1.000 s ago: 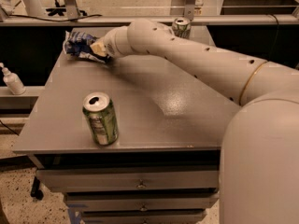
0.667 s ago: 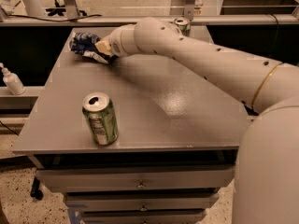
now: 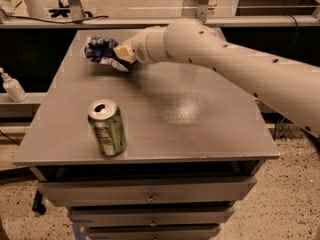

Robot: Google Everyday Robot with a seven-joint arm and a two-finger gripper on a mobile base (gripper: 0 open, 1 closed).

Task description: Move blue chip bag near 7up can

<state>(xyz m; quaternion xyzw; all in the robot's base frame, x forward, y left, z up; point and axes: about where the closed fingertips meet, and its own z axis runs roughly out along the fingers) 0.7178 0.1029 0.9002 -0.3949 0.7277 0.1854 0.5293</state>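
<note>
The blue chip bag (image 3: 99,49), crumpled dark-blue foil with pale edges, is at the back left of the grey table (image 3: 200,134). My gripper (image 3: 118,57) comes in from the right at the end of the long white arm (image 3: 225,54). It is shut on the bag's right end and holds it just above the tabletop. The 7up can is hidden in this view; the arm covers the table's back edge. The can that does show is a deeper green one with a white label panel (image 3: 107,129), upright at the front left, well apart from the bag.
A white spray bottle (image 3: 12,86) stands on a lower shelf left of the table. Metal frame legs and a rail (image 3: 200,4) run behind the table's back edge. Drawers (image 3: 150,196) sit under the tabletop.
The gripper and the blue chip bag have shifted together a little to the right along the back of the table. The green can has not moved.
</note>
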